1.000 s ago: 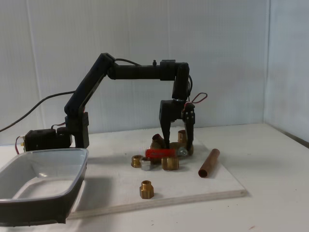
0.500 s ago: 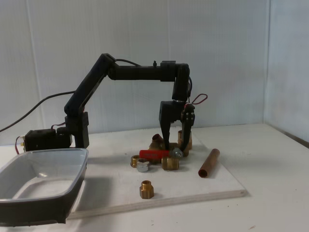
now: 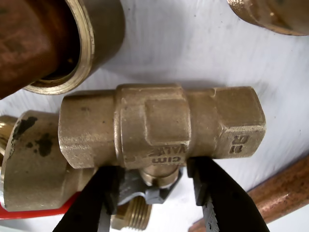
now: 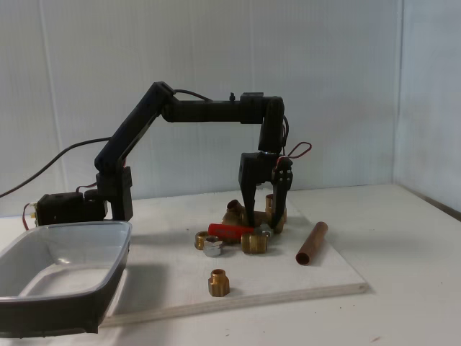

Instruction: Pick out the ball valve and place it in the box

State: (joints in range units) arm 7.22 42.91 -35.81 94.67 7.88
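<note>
Straddling the ball valve at its stem, the gripper has one black finger on each side under the brass body in the wrist view. In the fixed view the gripper stands upright over the cluster of brass fittings on the white board, the red handle pointing left. The box sits well apart at lower left, a copper pipe to the right.

The ball valve was dull, tarnished brass with dark stains; the box was glossy translucent plastic.
</note>
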